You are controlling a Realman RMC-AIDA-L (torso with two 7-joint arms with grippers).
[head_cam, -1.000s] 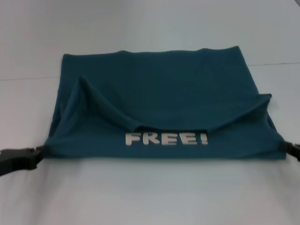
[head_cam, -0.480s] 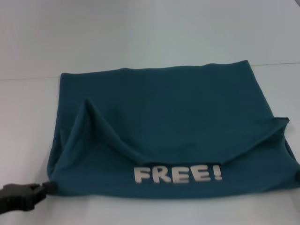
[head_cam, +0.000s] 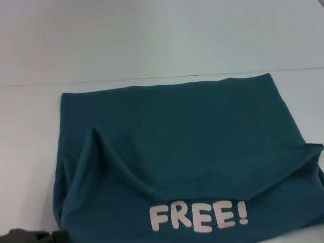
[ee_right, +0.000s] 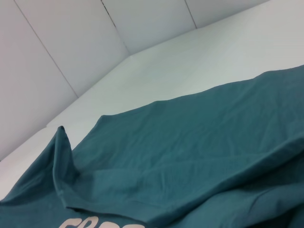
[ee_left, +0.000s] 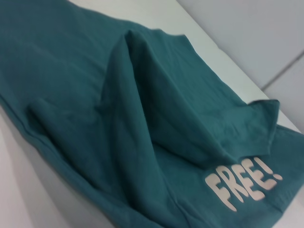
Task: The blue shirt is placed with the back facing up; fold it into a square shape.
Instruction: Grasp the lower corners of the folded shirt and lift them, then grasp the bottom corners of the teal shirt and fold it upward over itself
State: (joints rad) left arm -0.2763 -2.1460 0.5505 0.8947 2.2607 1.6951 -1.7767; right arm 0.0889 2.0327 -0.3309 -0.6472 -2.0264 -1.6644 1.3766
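Observation:
The blue shirt (head_cam: 192,131) lies on the white table (head_cam: 152,40) as a wide folded rectangle. White letters "FREE!" (head_cam: 198,216) show on its near lower layer. An upper layer sags over it, with raised peaks at the left and the right. My left gripper (head_cam: 53,235) sits at the shirt's near left corner, at the bottom edge of the head view, shut on the fabric. The left wrist view shows the shirt (ee_left: 95,95) creased, with the letters (ee_left: 244,183). The right wrist view shows the shirt (ee_right: 199,152), with the table and wall panels beyond. My right gripper is out of view.
White table surface (head_cam: 30,126) stretches left of and beyond the shirt. A thin seam line (head_cam: 152,78) crosses the table just behind the shirt's far edge. White wall panels (ee_right: 71,42) stand past the table in the right wrist view.
The shirt has slid toward me across the table, its near edge now at the bottom of the head view. The left gripper moved back with it; the right gripper left the view.

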